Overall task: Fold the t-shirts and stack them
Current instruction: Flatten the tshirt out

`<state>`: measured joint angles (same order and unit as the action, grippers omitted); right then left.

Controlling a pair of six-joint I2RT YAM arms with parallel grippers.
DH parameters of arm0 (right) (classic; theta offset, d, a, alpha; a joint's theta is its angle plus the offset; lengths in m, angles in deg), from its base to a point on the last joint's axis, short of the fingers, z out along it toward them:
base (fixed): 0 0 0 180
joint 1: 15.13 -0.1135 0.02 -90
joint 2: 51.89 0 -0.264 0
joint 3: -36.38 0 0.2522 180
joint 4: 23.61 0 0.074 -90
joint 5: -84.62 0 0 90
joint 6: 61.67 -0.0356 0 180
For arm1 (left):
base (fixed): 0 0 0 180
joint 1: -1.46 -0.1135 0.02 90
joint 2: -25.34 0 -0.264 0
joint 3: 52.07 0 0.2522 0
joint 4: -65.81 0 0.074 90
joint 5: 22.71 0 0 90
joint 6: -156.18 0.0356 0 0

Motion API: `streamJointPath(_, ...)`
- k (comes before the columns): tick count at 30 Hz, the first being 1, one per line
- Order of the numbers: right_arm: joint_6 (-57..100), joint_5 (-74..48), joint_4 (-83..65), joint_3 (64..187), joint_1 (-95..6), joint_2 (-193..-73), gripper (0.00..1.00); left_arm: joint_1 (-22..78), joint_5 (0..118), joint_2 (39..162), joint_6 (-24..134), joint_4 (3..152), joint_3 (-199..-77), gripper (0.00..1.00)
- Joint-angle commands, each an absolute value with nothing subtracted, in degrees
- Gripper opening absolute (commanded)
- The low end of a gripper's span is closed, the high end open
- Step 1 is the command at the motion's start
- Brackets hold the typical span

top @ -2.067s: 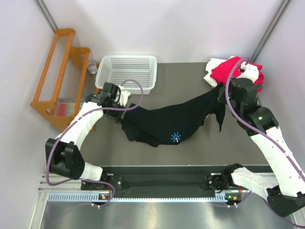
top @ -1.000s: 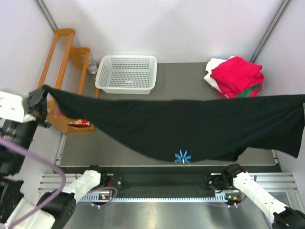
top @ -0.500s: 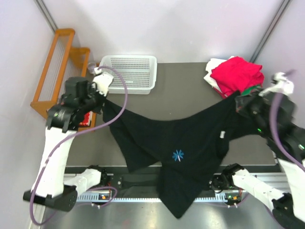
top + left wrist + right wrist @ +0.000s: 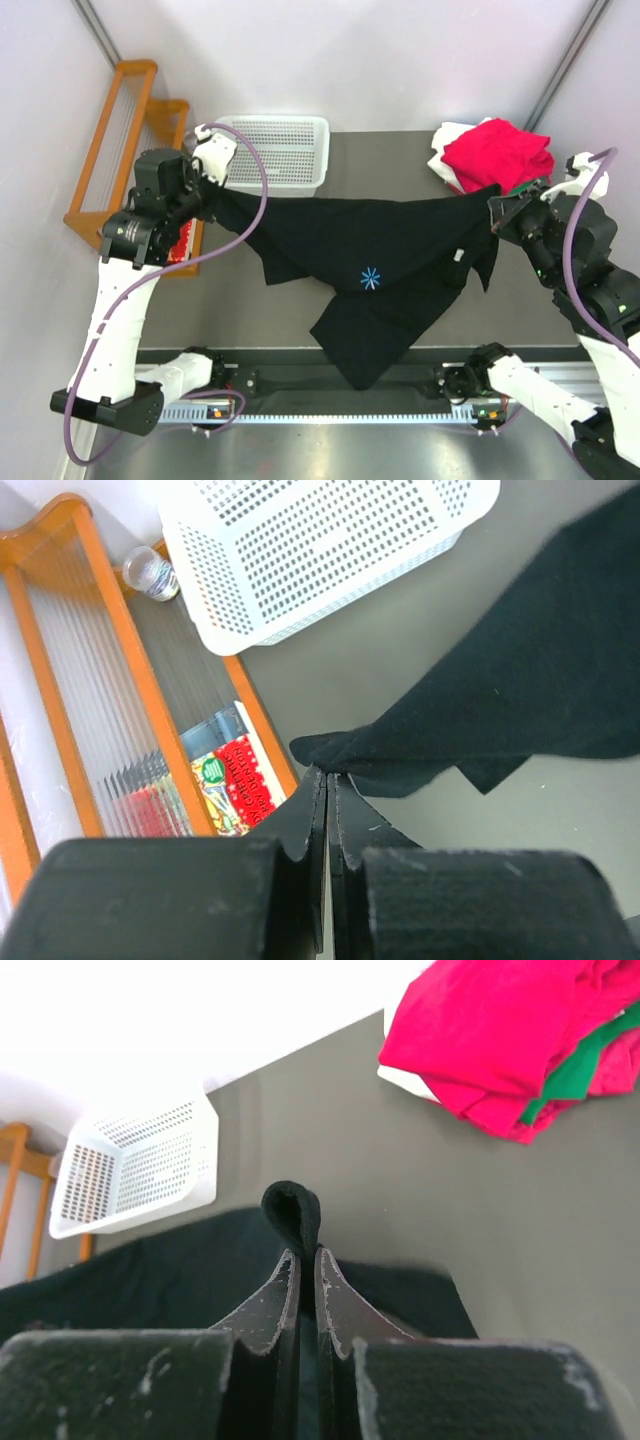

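Observation:
The large black t-shirt (image 4: 380, 255) with its light-blue starburst mark (image 4: 371, 277) hangs stretched between my two grippers above the table, its lower part drooping to a point near the front edge. My left gripper (image 4: 218, 193) is shut on the shirt's left end; in the left wrist view the jaws (image 4: 330, 776) pinch the black cloth (image 4: 500, 700). My right gripper (image 4: 497, 205) is shut on the right end; a loop of black cloth (image 4: 292, 1210) pokes up between its fingers. The folded red shirt (image 4: 497, 153) lies on green (image 4: 528, 186) and white (image 4: 446, 150) shirts at the back right.
A white perforated basket (image 4: 268, 153) stands at the back of the table, left of centre. An orange rack (image 4: 125, 150) with a red packet (image 4: 230, 785) stands at the table's left edge. A metal rail (image 4: 340, 385) runs along the front.
The shirt was flung wide and high, then brought back down. In the last half second both grippers moved slightly back and the hanging lower point rose from the rail onto the table.

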<state>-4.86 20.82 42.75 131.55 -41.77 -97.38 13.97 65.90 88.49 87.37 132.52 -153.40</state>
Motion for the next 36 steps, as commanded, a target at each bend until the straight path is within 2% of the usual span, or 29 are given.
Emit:
streamJointPath(1, -4.28, 20.37, 38.49, 131.00, -42.47, -97.41, 0.00, 13.76, 68.17, 88.01, 87.63, 128.70, -155.30, 0.00)
streamJointPath(6, -3.67, 21.78, 38.75, 131.61, -42.38, -97.06, 0.00, 13.76, 69.82, 88.70, 88.77, 127.30, -155.57, 0.00)
streamJointPath(12, -2.96, 21.95, 36.48, 133.20, -42.29, -100.49, 0.00, 11.14, 70.28, 99.49, 90.09, 122.64, -158.02, 0.00)
streamJointPath(16, -2.96, 21.34, 34.98, 133.37, -41.50, -102.07, 0.00, 6.13, 65.72, 108.73, 87.28, 124.12, -169.41, 0.00)
streamJointPath(20, -2.79, 20.20, 34.71, 133.29, -40.80, -102.42, 0.00, 5.68, 65.27, 113.31, 86.66, 127.81, -178.84, 0.00)
streamJointPath(24, -2.70, 19.67, 34.53, 130.66, -40.01, -101.11, 0.00, 5.68, 65.62, 110.26, 86.31, 128.35, -179.65, 0.00)
streamJointPath(32, -2.44, 17.47, 35.32, 127.84, -37.99, -99.35, 0.00, 5.68, 60.79, 98.39, 84.02, 131.24, -168.14, 0.00)
streamJointPath(36, -2.00, 17.12, 36.64, 128.80, -36.84, -99.35, 0.00, 5.76, 51.49, 96.09, 86.82, 143.43, -166.02, 0.00)
